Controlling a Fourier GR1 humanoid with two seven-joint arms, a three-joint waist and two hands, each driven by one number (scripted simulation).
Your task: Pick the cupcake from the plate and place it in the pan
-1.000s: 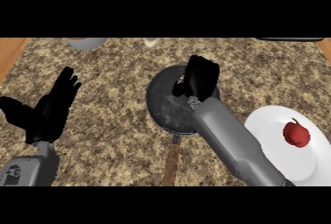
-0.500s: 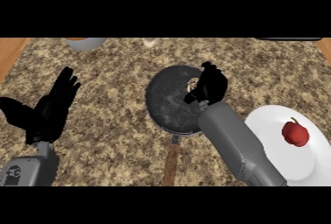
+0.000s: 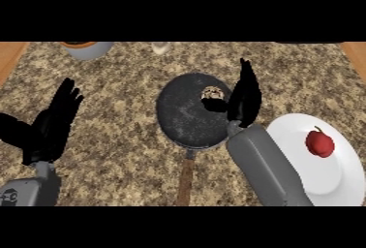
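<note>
Since the earlier frame, the right hand (image 3: 243,97) has opened and shifted to the right rim of the pan (image 3: 187,121), and the cupcake (image 3: 212,93) that it hid now shows lying inside the pan. The cupcake sits in the pan's upper right part, close to the rim, its pale top visible and its lower part hidden behind the hand's thumb; whether the thumb touches it cannot be told. The right hand's fingers are straight and point toward the far edge of the counter (image 3: 121,145), close together and holding nothing, with the grey forearm running down to the lower right. The pan is dark and round, near the middle of the counter, and its brown handle (image 3: 186,179) points toward the near edge. Just right of the pan, by the counter's right edge, lies a white plate (image 3: 314,179) that carries a red bell pepper in its upper part. The left hand (image 3: 50,123) rests open near the left edge, fingers up, much as before. At the far edge stand a grey bowl (image 3: 87,48) with an orange-brown rim and a small pale object (image 3: 161,47), both partly cut off.
</note>
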